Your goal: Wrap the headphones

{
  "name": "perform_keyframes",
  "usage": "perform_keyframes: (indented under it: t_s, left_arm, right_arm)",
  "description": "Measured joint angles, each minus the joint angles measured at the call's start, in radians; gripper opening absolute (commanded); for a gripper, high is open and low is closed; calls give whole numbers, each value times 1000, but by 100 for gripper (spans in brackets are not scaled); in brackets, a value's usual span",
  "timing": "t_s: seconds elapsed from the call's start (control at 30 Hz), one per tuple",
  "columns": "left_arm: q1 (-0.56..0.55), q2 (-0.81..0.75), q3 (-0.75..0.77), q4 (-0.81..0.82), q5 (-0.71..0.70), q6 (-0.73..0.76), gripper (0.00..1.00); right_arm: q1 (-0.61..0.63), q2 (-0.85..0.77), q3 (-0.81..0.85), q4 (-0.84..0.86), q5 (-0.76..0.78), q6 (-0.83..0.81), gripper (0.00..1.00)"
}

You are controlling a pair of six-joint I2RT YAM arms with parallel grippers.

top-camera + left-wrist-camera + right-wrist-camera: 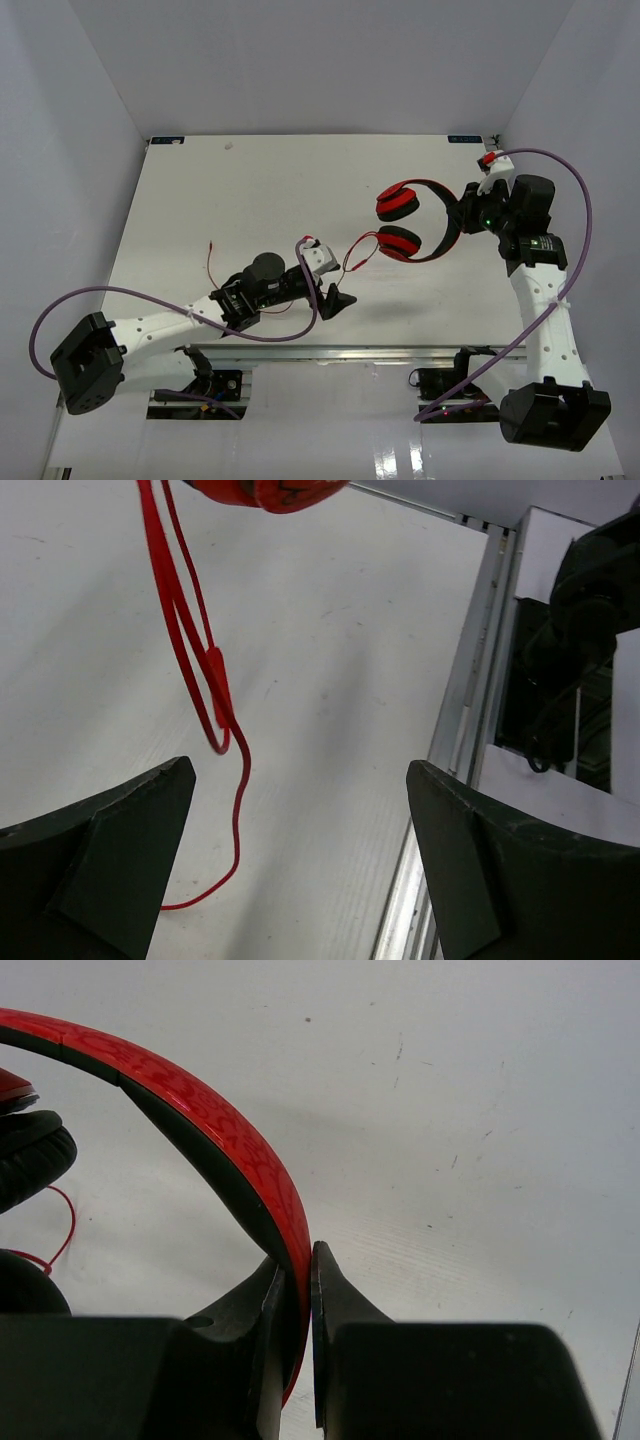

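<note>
Clenching the right gripper (pixel 468 214) on the headband (pixel 215 1125) of the headphones (pixel 398 205), holding them over the far right of the table (pixel 230 190) with the open side facing left; not telling whether resting or lifted. Hovering the left gripper (pixel 336 299) near the lower ear cup (pixel 400 241), jaws spread wide and grasping nothing. Judging the step as gathering the cord (pixel 190 630): winding not yet begun, with the cord dangling in a loose loop from that cup and trailing away under the left arm (pixel 170 320). Calling next, probably, for closing on the slack near that loop and leading it round the band without snagging. Showing the whole layout only from above; catching the loop ahead of the open fingers (pixel 120 820) both from the left wrist and from above; proving the pinch on the band only from the right wrist.
</note>
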Motion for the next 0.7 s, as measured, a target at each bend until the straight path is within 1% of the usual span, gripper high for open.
perform_keyframes:
  t_s: [0.13, 0.27, 0.3, 0.37, 0.4, 0.53, 0.57, 0.6, 0.63, 0.67, 0.7]
  left_arm:
    - [-6, 27, 0, 49, -49, 15, 98]
    - [-32, 104, 0, 111, -118, 28, 95]
    - [-37, 128, -1, 125, -150, 35, 94]
    - [-44, 178, -2, 153, -218, 54, 87]
    - [-44, 198, -4, 164, -249, 63, 87]
    - [-43, 238, -16, 195, -338, 94, 48]
    - [-43, 242, -16, 199, -352, 98, 31]
    - [-43, 244, -16, 202, -362, 105, 18]
    - [-43, 244, -16, 205, -371, 104, 8]
    - [-43, 244, -17, 209, -379, 101, 1]
    - [-43, 244, -17, 214, -387, 95, 0]
  right_arm:
    - [0, -16, 0, -11, -13, 3, 8]
    - [0, -19, 1, -12, -34, 15, 8]
    - [0, -19, 1, -12, -38, 18, 8]
    - [0, -19, 1, -12, -47, 22, 8]
    - [0, -19, 2, -13, -50, 22, 8]
    - [0, -19, 3, -15, -55, 22, 8]
    - [0, -19, 3, -15, -55, 22, 8]
    - [0, -19, 3, -16, -55, 22, 8]
    - [0, -19, 3, -16, -56, 23, 8]
    - [0, -19, 3, -16, -57, 23, 8]
    - [0, -19, 3, -16, -57, 24, 8]
